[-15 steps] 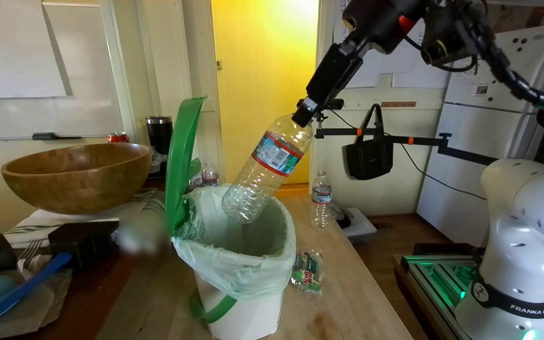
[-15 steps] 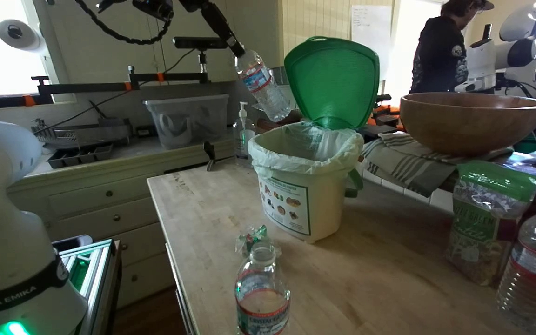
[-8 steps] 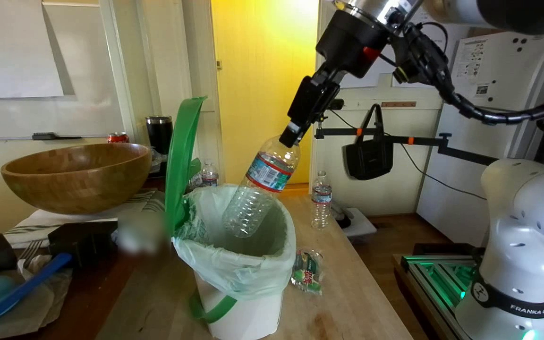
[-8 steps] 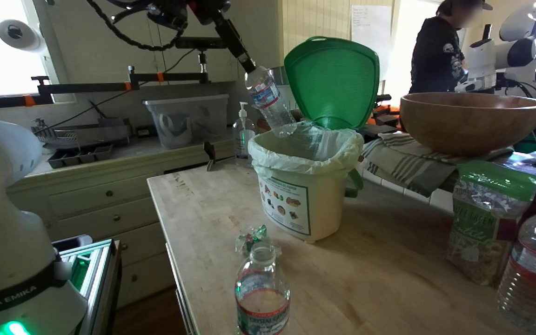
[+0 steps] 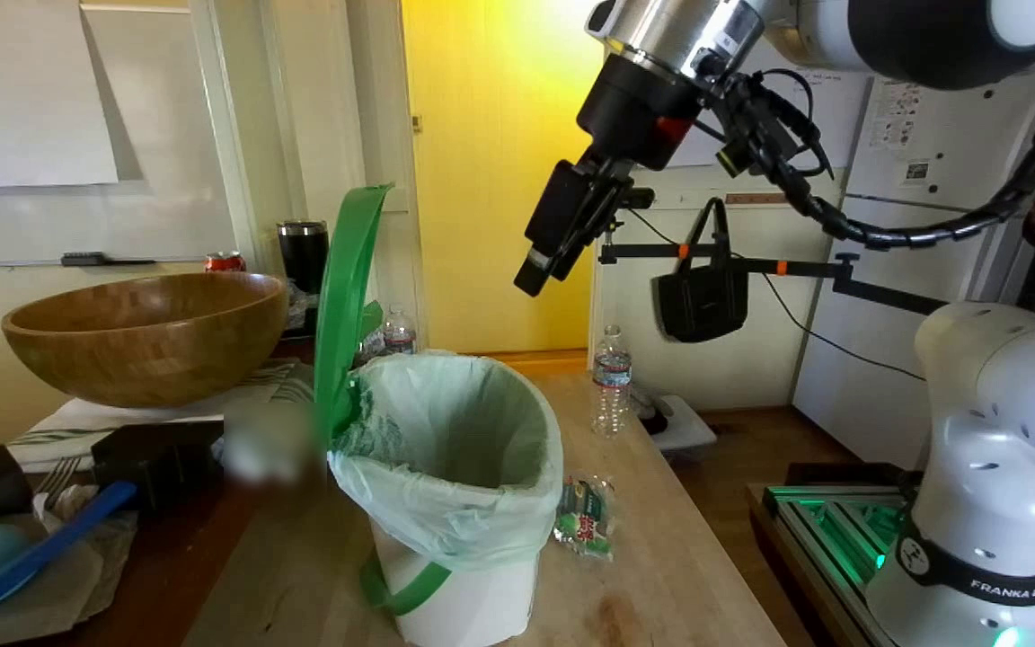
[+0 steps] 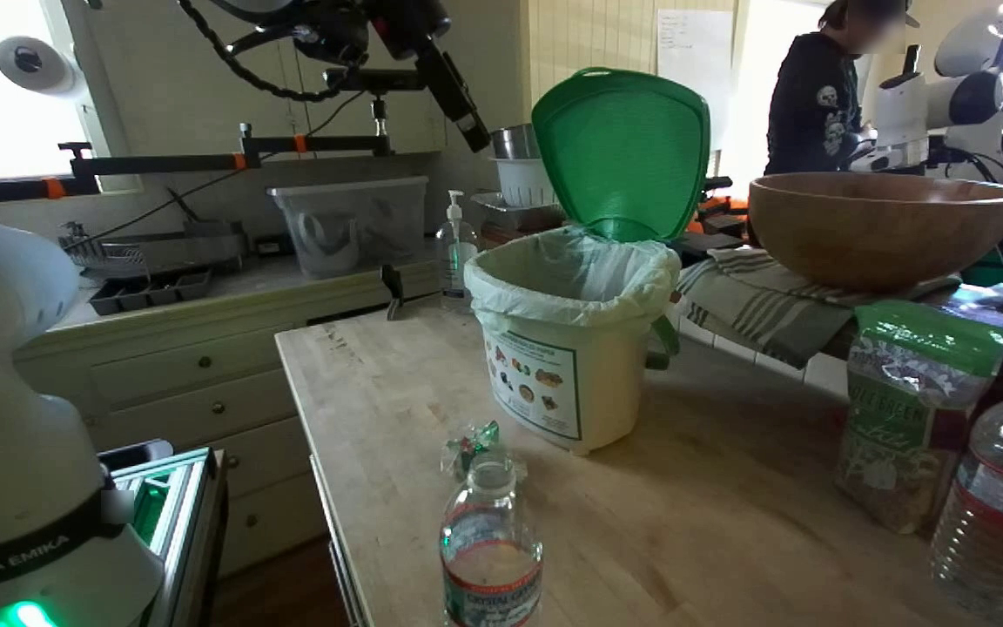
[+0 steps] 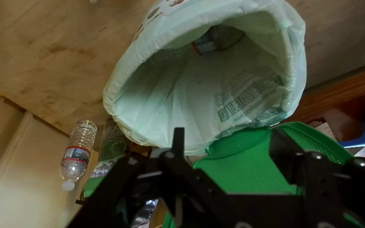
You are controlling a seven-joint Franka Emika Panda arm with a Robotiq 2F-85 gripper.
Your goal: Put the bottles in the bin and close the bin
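The bin (image 5: pixel 473 530) is lined with a pale green bag, and its green lid (image 5: pixel 349 296) stands open. The bin (image 6: pixel 584 374) and lid (image 6: pixel 623 148) also show in an exterior view. My gripper (image 5: pixel 544 274) is open and empty above the bin's mouth, tilted downward; it also shows in the wrist view (image 7: pixel 226 134). A bottle (image 7: pixel 206 42) lies inside the bin (image 7: pixel 131 72), partly shadowed. A bottle (image 6: pixel 491 557) stands on the table near the front, also in an exterior view (image 5: pixel 612 382). Another bottle (image 6: pixel 1002 505) stands beside a bag, partly hidden in an exterior view (image 5: pixel 398 334).
A crinkled wrapper (image 5: pixel 585 517) lies beside the bin. A green-topped food bag (image 6: pixel 919 418) stands by the far bottle. A wooden bowl (image 5: pixel 145 337) sits on a striped cloth. A soap bottle (image 6: pixel 456 252) stands behind the table. A person (image 6: pixel 819 96) is in the background.
My gripper lowered toward the bin with the bottle, then opened. The bottle dropped out of it and into the bin. The lid and the other bottles have not moved.
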